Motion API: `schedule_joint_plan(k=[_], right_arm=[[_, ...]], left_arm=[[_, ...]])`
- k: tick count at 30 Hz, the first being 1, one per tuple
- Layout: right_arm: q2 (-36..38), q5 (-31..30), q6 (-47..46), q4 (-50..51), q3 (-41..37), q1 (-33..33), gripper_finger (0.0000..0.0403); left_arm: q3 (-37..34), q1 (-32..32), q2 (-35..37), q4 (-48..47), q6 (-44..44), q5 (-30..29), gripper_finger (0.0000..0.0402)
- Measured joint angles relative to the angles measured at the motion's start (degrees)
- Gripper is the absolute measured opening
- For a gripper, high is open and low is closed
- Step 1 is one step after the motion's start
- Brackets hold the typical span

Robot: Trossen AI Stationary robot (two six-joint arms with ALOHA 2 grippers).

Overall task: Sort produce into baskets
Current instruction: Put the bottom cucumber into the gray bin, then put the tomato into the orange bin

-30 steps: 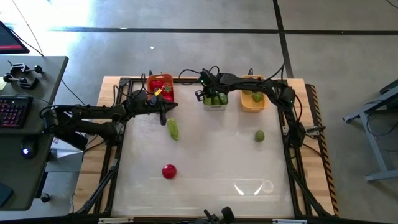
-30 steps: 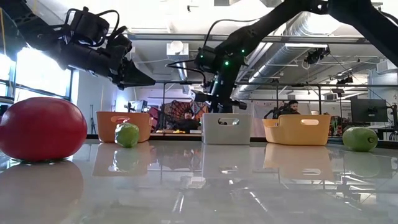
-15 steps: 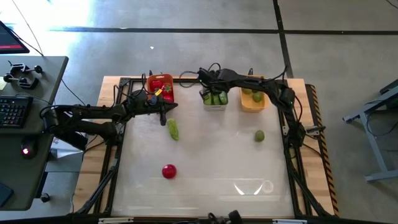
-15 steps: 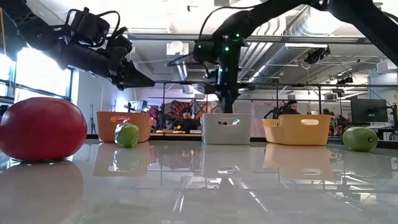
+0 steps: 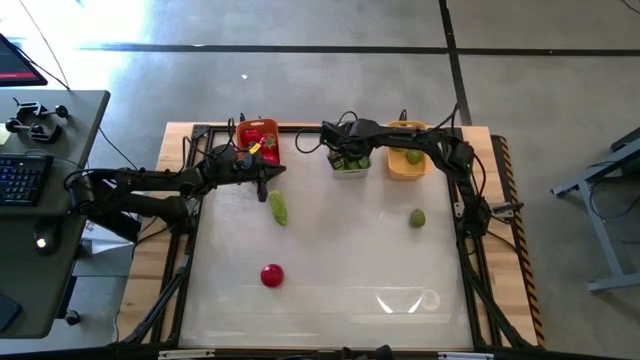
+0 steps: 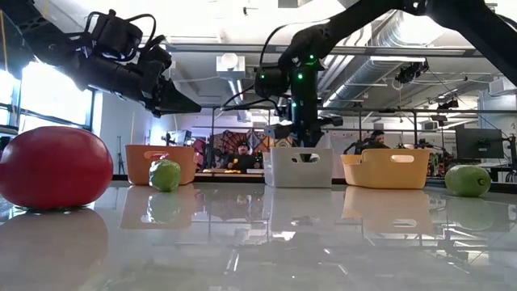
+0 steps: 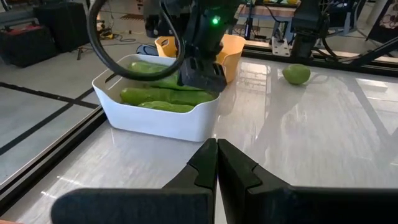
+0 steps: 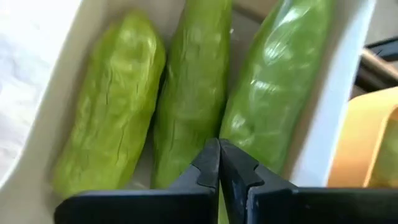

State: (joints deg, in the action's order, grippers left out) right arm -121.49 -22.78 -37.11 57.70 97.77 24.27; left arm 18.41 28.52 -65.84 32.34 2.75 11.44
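Observation:
My right gripper [image 8: 219,163] is shut, with its fingers down inside the pale grey bin [image 5: 349,167] on three cucumbers [image 8: 186,99]. It also shows in the left wrist view [image 7: 202,74] and the low view [image 6: 304,139]. My left gripper [image 7: 216,158] is shut and empty, held above the table beside the orange-red bin [image 5: 257,141] with tomatoes in it. On the table lie one cucumber [image 5: 277,208], one tomato [image 5: 271,275] and one lime [image 5: 417,218]. The yellow-orange bin [image 5: 407,162] holds limes. My right gripper comes from above, pointing down into the grey bin. Its shut fingertips [image 8: 210,168] stand at the seam between the middle cucumber [image 8: 189,106] and the one beside it [image 8: 273,93]. The cucumbers lie flat in the bin. I cannot tell whether the tips press on them.
The three bins stand in a row along the table's far edge. The loose cucumber lies just near of my left gripper. Cables run over the far edge behind the bins. In the low view people [image 6: 240,153] show in the room beyond.
My right gripper has gone a little toward the table's right edge, staying low at the grey bin. The grey bin has slid a little toward the right edge.

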Motion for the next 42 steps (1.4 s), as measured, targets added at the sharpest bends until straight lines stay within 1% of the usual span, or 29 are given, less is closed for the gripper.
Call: schedule_joint_plan(k=[5, 8, 13, 20, 24, 28, 31, 34, 37, 38, 40, 42], right_arm=[[2.8, -2.9, 0.6, 0.0, 0.5, -1.2, 0.0], [3.3, -4.5, -0.5, 2.1, 0.5, -1.4, 0.0], [3.1, -3.6, -0.4, -0.4, -1.3, -0.4, 0.0], [3.1, -2.2, -1.0, -1.4, -4.4, 0.6, 0.0], [3.5, -2.3, 2.2, -4.1, -4.5, 0.0, 0.0], [5.3, -5.0, 6.2, -8.0, -4.4, -1.5, 0.0], [5.7, -5.6, 10.0, -13.6, -6.1, -2.2, 0.0], [5.9, -1.0, 15.1, -23.4, -9.9, -2.2, 0.0], [7.2, 6.4, 21.6, -35.9, -13.2, -1.7, 0.0], [7.6, 9.1, 23.7, -38.5, -13.7, -1.4, 0.0], [8.4, 12.6, 27.3, -41.5, -14.0, -1.1, 0.0], [9.0, 12.9, 29.4, -41.5, -14.3, -1.0, 0.0]], left_arm=[[0.0, 0.0, 0.0, 0.0, -0.1, 0.0, 0.0], [0.0, 0.0, 0.0, 0.0, -0.1, 0.0, 0.0], [0.0, 0.0, 0.0, 0.1, 0.1, 0.0, 0.0], [0.0, 0.0, 0.0, 0.0, 0.1, 0.0, 0.0], [0.0, 0.0, 0.0, -0.6, 0.9, 0.0, 0.0], [0.0, 0.0, 0.0, -1.5, 1.0, 0.0, 0.0], [0.0, 0.0, 0.2, -3.1, 2.5, 0.0, 0.0], [0.0, -0.1, 0.3, -4.5, 3.4, 0.0, 0.0], [0.0, -0.3, 0.5, -6.1, 4.4, 0.3, 0.0], [0.1, -0.6, 0.6, -6.8, 4.4, 0.3, 0.0], [0.9, -1.7, 0.8, -9.9, 4.4, 0.3, 0.0], [2.3, -3.4, 1.1, -14.4, 5.0, 0.3, 0.0]])
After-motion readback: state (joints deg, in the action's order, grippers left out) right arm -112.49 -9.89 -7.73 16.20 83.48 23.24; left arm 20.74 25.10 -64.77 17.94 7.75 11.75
